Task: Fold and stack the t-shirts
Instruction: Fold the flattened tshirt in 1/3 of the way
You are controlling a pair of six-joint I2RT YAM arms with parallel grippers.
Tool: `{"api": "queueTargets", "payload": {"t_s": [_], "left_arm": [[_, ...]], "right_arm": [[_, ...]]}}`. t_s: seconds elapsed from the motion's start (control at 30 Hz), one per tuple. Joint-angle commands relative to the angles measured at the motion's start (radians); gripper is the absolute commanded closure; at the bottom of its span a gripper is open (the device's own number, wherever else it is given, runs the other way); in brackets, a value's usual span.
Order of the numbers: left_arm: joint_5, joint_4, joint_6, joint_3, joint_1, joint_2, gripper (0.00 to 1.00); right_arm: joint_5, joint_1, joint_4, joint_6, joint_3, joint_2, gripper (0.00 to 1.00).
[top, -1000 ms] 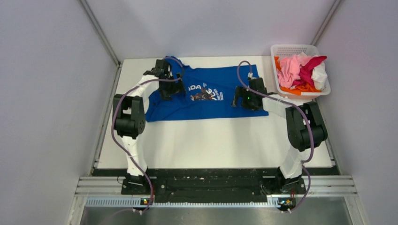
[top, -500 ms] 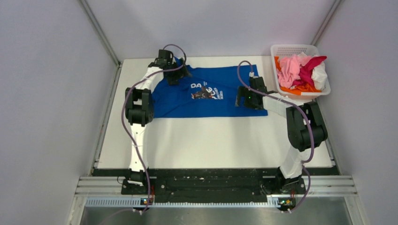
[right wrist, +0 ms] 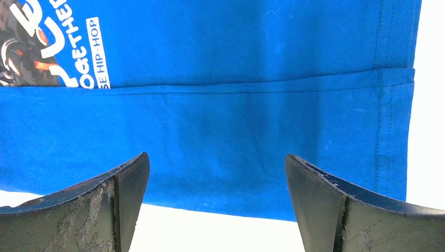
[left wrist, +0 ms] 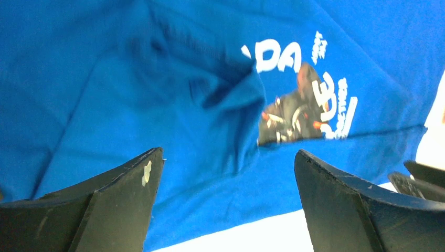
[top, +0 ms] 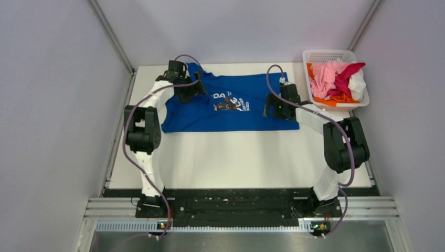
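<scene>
A royal blue t-shirt [top: 231,107] with a white-lettered cartoon print [top: 230,103] lies spread on the white table, its near long edge folded over. It fills the left wrist view [left wrist: 157,79] and the right wrist view [right wrist: 252,47]. My left gripper [top: 190,90] is open and empty, over the shirt's left end, where the cloth is bunched. My right gripper [top: 276,107] is open and empty, over the shirt's right end near the hem. Pink, magenta, white and orange shirts [top: 336,81] lie piled in the basket.
A white plastic mesh basket [top: 321,56] stands at the table's back right corner. Bare white table [top: 236,157] lies between the shirt and the arm bases. Grey walls close in the left, right and back sides.
My left gripper has moved slightly back, still over the shirt's left end, and a fold of blue cloth now lies there. My right gripper has shifted slightly back.
</scene>
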Motion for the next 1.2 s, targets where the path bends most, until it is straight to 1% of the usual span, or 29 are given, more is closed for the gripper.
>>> {"api": "queueTargets", "payload": {"t_s": [0.0,0.07,0.13,0.23,0.33,0.4,0.5,0.6,0.67,0.73,0.83,0.9,1.03,1.17], "left_arm": [[0.027,0.133,-0.011,-0.162,0.004,-0.139,0.01],[0.02,0.109,-0.022,-0.172,0.004,-0.113,0.01],[0.016,0.037,-0.025,-0.138,0.007,-0.069,0.01],[-0.012,0.013,-0.031,-0.133,0.016,-0.012,0.01],[0.014,-0.008,-0.047,-0.158,0.036,0.024,0.01],[0.021,0.002,-0.062,-0.219,0.044,0.01,0.01],[0.021,0.027,-0.086,-0.338,0.045,-0.058,0.01],[0.03,0.021,-0.119,-0.463,0.045,-0.155,0.01],[0.002,0.017,-0.127,-0.559,0.044,-0.226,0.01],[-0.01,0.022,-0.137,-0.662,0.041,-0.304,0.01],[-0.013,0.031,-0.151,-0.806,0.033,-0.411,0.01],[-0.018,0.032,-0.167,-0.884,0.024,-0.471,0.01],[-0.054,0.037,-0.179,-0.999,0.01,-0.57,0.01],[-0.102,0.017,-0.184,-1.033,0.01,-0.639,0.01]], "right_arm": [[-0.015,0.021,0.058,0.001,0.027,-0.026,0.01],[0.005,0.036,0.065,0.008,0.026,-0.014,0.01],[0.024,0.049,0.085,0.01,0.016,0.001,0.01],[0.019,0.053,0.1,0.04,-0.002,0.029,0.01],[0.011,0.055,0.148,0.09,-0.082,0.007,0.01],[0.015,0.055,0.166,0.11,-0.14,-0.019,0.01],[0.011,0.055,0.149,0.145,-0.215,-0.062,0.01],[0.023,0.065,0.124,0.2,-0.293,-0.138,0.01],[0.023,0.073,0.09,0.235,-0.342,-0.191,0.01],[0.018,0.086,0.035,0.254,-0.386,-0.245,0.01],[0.051,0.146,-0.045,0.289,-0.456,-0.337,0.01],[0.058,0.189,-0.128,0.35,-0.493,-0.4,0.01],[0.059,0.309,-0.267,0.503,-0.569,-0.536,0.01],[0.073,0.373,-0.346,0.61,-0.612,-0.633,0.01]]}}
